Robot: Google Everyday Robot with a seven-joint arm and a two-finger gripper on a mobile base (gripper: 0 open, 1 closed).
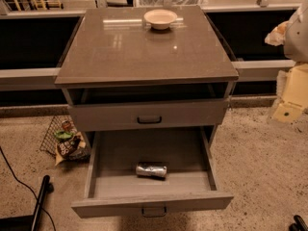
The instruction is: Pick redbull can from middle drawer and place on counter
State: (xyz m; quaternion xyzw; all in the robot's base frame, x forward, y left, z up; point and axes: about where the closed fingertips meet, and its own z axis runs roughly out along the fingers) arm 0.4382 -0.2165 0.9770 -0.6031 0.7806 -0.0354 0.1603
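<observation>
**A:** What is the biggest thing here?

**B:** The counter [144,52], a glossy grey-brown slab. It lies to the left of the gripper [288,105], which hangs at the right edge of the view, near the slab's front corner but not touching it. I cannot tell whether the gripper is released or clenched.

**A:** And under the slab?

**B:** The middle drawer [144,146] stands wide open, below and to the left of the gripper. The upper drawer [149,113] sits shut above it.

**A:** Anything smaller?

**B:** A wire basket [48,138] of snack packets stands on the floor, far to the gripper's left. A cream bowl [160,18] sits at the back of the counter, up and to the left of the gripper.

**A:** Where is the redbull can?

**B:** The redbull can [151,170] lies on its side on the drawer floor. It is near the front panel and about midway across, with its length running along the panel. That puts it low and to the left of the gripper, well apart from it.

**A:** How will it handle?

**B:** I judge it light, with thin, stiff metal walls that would dent under a hard squeeze. It looks smooth, so probably slippery, and on its side it could roll toward the front or back at a nudge. I would come straight down and close across the middle of the curved body, not the ends.
</observation>
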